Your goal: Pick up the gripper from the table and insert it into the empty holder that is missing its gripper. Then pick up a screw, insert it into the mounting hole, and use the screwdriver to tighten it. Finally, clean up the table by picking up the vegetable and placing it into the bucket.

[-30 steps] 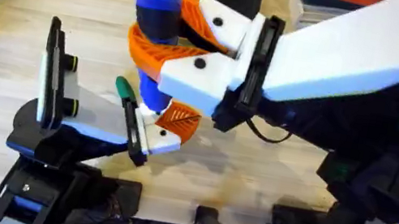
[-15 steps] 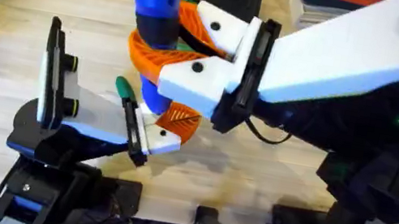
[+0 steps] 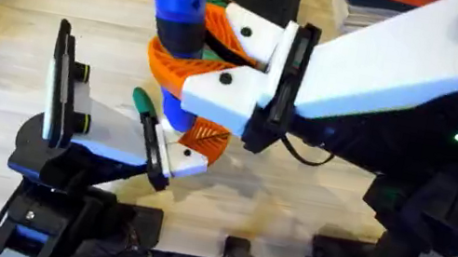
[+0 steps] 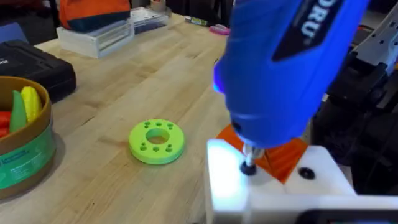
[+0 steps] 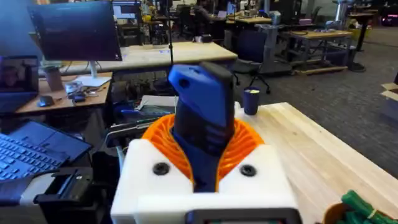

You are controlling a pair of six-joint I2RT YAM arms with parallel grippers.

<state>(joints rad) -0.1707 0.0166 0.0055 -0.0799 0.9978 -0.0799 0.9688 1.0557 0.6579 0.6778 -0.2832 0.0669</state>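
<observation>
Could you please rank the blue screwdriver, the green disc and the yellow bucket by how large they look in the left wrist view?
1. Screwdriver: by far the largest, though it sits closest to the camera, which inflates it.
2. Bucket: next, but cut off by the picture's edge, so its full extent is unsure.
3. Green disc: smallest.

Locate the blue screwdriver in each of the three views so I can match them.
Overhead: screwdriver upright at upper centre, clamped in the right gripper.
Left wrist: large at upper right, metal tip on the white block.
Right wrist: centre, between orange pads.
Shared landmark: the orange ribbed pads.
</observation>
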